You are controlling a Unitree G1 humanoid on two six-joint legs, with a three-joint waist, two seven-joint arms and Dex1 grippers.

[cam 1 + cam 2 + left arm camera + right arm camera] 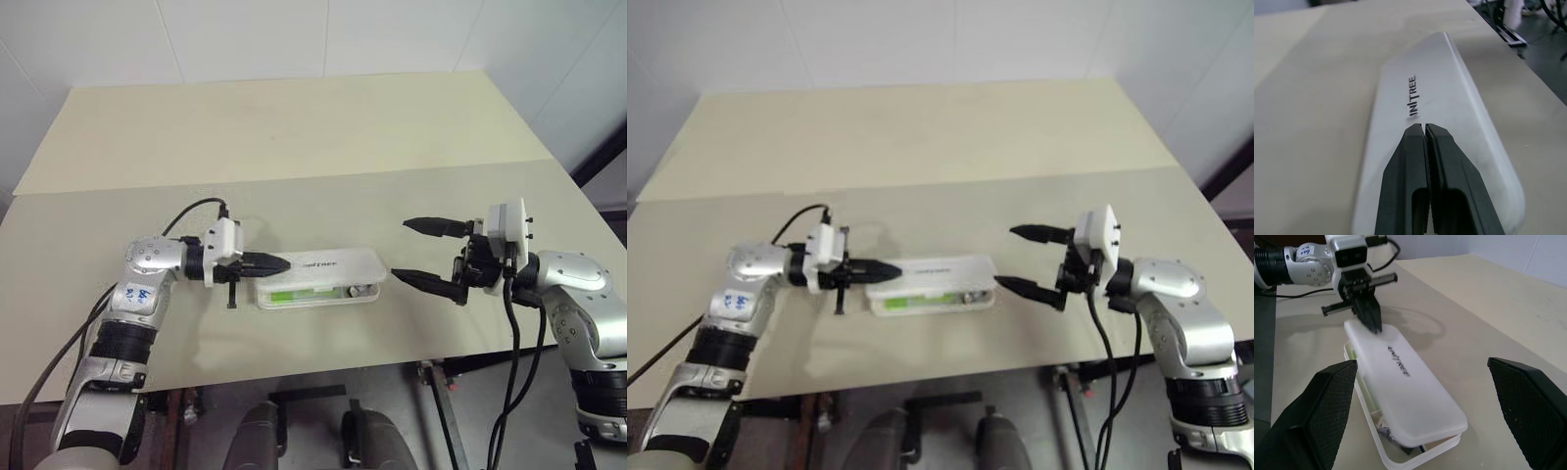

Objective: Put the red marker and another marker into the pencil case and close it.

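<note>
You see the closed left gripper (282, 263) on the pencil case (338, 264) lid, which stands ajar, right gripper (411, 251) open beside it.

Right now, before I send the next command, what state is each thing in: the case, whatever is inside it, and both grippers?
pencil case: lid lowered but not latched, gap along the front edge.
lime-green highlighter: lying inside the case.
red marker: cannot tell, not made out through the gap.
left gripper: shut, tips on the lid's end.
right gripper: open wide, beside the case's other end, holding nothing.
</note>
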